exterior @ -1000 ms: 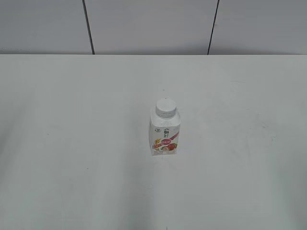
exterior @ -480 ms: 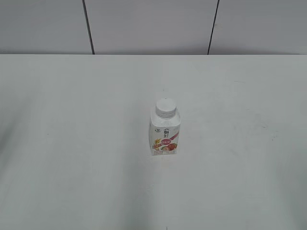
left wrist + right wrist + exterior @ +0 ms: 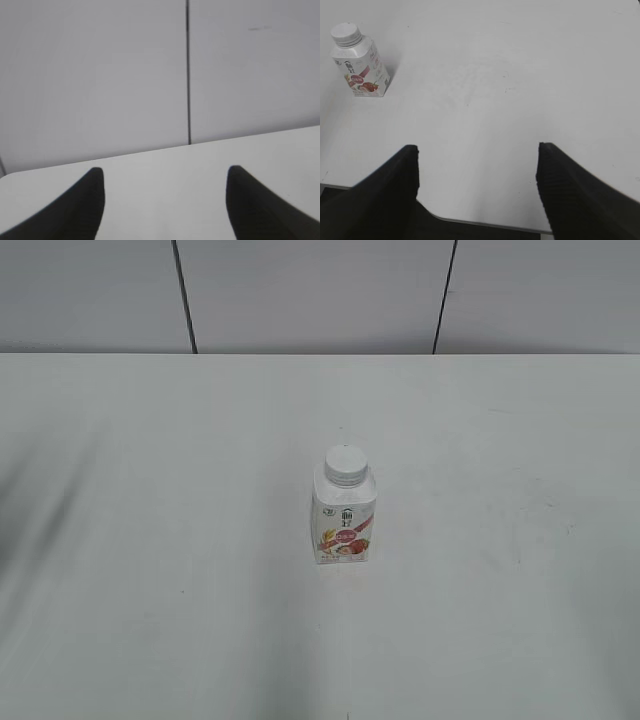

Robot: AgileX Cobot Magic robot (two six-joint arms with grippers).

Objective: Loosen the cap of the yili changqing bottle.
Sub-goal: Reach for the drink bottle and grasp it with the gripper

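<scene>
The yili changqing bottle (image 3: 344, 525) stands upright near the middle of the white table, white with a red-orange label. Its white ribbed cap (image 3: 345, 465) sits on the neck. The bottle also shows at the far upper left of the right wrist view (image 3: 360, 67), with its cap (image 3: 346, 33) on top. My right gripper (image 3: 477, 147) is open and empty over the table's near edge, well away from the bottle. My left gripper (image 3: 165, 172) is open and empty, facing bare table and wall; the bottle is out of that view. Neither gripper shows in the exterior view.
The white table (image 3: 150, 490) runs back to a grey panelled wall (image 3: 300, 290) with dark vertical seams. The table's near edge (image 3: 485, 222) shows under my right gripper. A faint shadow lies on the table at the far left of the exterior view.
The bottle has not moved. The faint shadow on the table's left side in the exterior view has grown a little.
</scene>
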